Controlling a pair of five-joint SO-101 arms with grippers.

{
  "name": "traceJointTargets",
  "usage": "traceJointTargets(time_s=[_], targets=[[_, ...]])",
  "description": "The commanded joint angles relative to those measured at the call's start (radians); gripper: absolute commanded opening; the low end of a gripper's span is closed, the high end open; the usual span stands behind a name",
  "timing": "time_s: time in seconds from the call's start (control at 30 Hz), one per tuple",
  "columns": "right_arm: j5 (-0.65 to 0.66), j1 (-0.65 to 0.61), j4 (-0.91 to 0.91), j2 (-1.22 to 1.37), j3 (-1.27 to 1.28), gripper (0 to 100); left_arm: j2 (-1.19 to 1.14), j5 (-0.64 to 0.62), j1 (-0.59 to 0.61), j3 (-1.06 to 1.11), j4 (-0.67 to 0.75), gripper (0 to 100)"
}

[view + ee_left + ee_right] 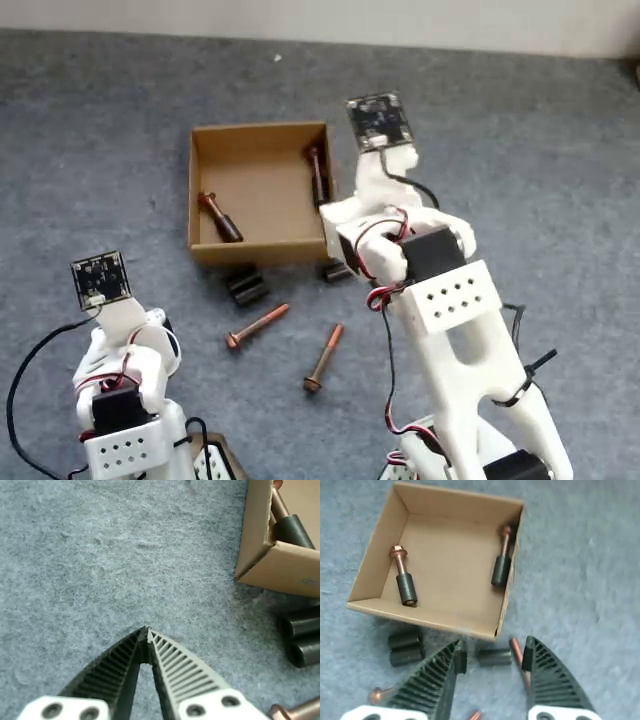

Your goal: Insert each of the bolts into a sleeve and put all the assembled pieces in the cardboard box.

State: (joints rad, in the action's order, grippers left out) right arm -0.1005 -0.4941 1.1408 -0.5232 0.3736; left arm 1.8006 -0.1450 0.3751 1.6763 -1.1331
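Note:
The cardboard box [205,150] stands open with two bolt-in-sleeve pieces inside, one [220,217] by its left wall and one [318,175] by its right wall. In front of the box lie two black sleeves [246,285] side by side, and two loose bolts [257,325] [324,357] lie nearer the arms. My right gripper [492,655] is open just in front of the box. A single sleeve [495,656] and a copper bolt [516,651] lie between its fingers. My left gripper [146,631] is shut and empty over bare carpet, left of the box corner [272,560].
Grey carpet covers the whole floor. The right arm [440,290] hangs over the box's front right corner and hides the ground beneath it. The left arm [120,380] sits at the front left. Open carpet lies left of and behind the box.

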Motion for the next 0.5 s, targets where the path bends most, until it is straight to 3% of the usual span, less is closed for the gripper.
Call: traceJointTargets(time_s=[0.0,0.13,0.47], targets=[[-0.055,-0.015,0.008,-0.039,-0.001,17.0,0.008,0.009,0.007,0.019,0.020,1],[-0.069,-0.114,-0.008,-0.038,0.114,17.0,0.008,0.009,0.007,0.019,0.020,1],[-0.132,-0.257,-0.328,-0.038,0.406,17.0,0.008,0.009,0.007,0.019,0.020,1]])
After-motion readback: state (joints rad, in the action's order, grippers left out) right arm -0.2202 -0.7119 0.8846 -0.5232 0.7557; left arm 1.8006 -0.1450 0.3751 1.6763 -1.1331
